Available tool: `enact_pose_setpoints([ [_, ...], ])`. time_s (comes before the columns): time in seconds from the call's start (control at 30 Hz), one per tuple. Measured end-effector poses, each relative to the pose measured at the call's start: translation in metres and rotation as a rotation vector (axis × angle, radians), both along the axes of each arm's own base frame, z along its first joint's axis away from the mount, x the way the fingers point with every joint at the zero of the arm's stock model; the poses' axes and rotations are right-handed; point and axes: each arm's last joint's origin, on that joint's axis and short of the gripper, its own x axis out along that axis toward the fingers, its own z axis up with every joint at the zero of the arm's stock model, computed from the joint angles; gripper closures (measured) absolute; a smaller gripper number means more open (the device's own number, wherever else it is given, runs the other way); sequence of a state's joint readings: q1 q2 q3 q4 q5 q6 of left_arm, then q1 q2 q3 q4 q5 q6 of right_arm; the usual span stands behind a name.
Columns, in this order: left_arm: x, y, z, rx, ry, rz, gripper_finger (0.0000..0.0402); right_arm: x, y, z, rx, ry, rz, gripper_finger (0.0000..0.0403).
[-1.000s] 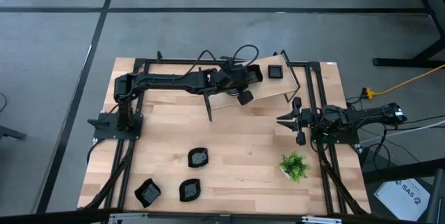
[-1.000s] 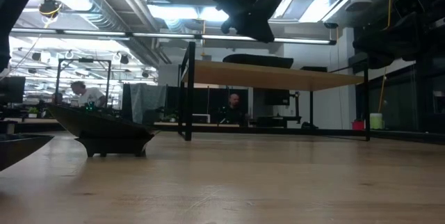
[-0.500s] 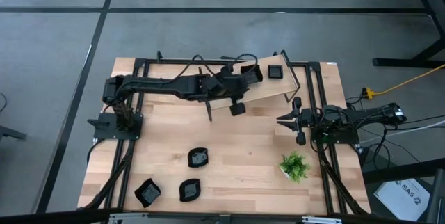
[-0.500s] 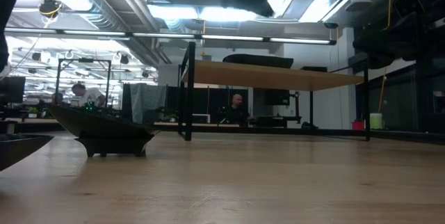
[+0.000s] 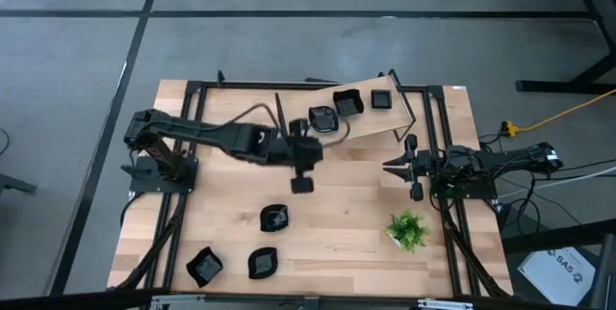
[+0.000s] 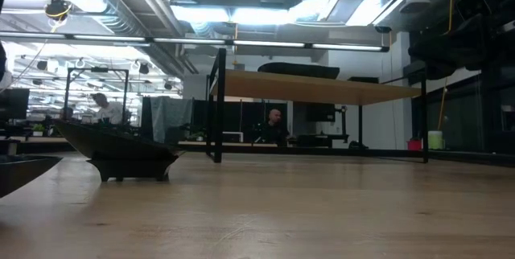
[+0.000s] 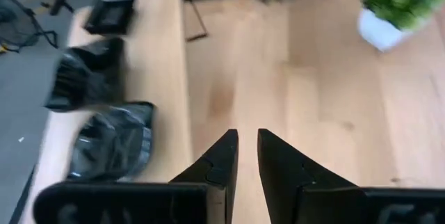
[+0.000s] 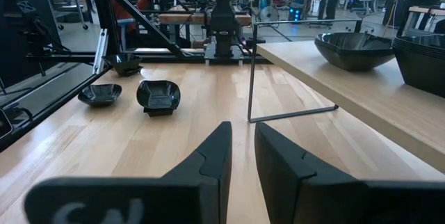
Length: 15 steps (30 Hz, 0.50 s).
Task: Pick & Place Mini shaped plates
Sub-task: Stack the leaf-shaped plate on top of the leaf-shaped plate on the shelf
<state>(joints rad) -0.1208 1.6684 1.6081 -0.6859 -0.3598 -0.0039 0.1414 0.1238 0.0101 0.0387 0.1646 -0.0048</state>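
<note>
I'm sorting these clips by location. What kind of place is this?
Probably a robotics lab or open workshop: a wooden table with two arms bolted to black frames, exposed ceiling ducts and strip lights, and people seated at workstations behind.
</note>
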Motion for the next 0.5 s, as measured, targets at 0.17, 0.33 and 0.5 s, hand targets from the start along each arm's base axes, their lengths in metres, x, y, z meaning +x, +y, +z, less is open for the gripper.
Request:
enact_pose_setpoints([
  [0.17,-0.011,-0.037,-0.005,0.006,0.054,-0.044,0.035,0.0,0.0,0.0,0.0,0.001,0.0,0.0338],
  [0.33,-0.023,-0.069,-0.024,-0.001,0.104,-0.061,0.035,0.0,0.0,0.0,0.0,0.0,0.0,0.0338],
  [0.5,-0.037,-0.092,-0.047,-0.08,0.179,-0.078,0.035,0.0,0.0,0.0,0.0,0.0,0.0,0.0338],
])
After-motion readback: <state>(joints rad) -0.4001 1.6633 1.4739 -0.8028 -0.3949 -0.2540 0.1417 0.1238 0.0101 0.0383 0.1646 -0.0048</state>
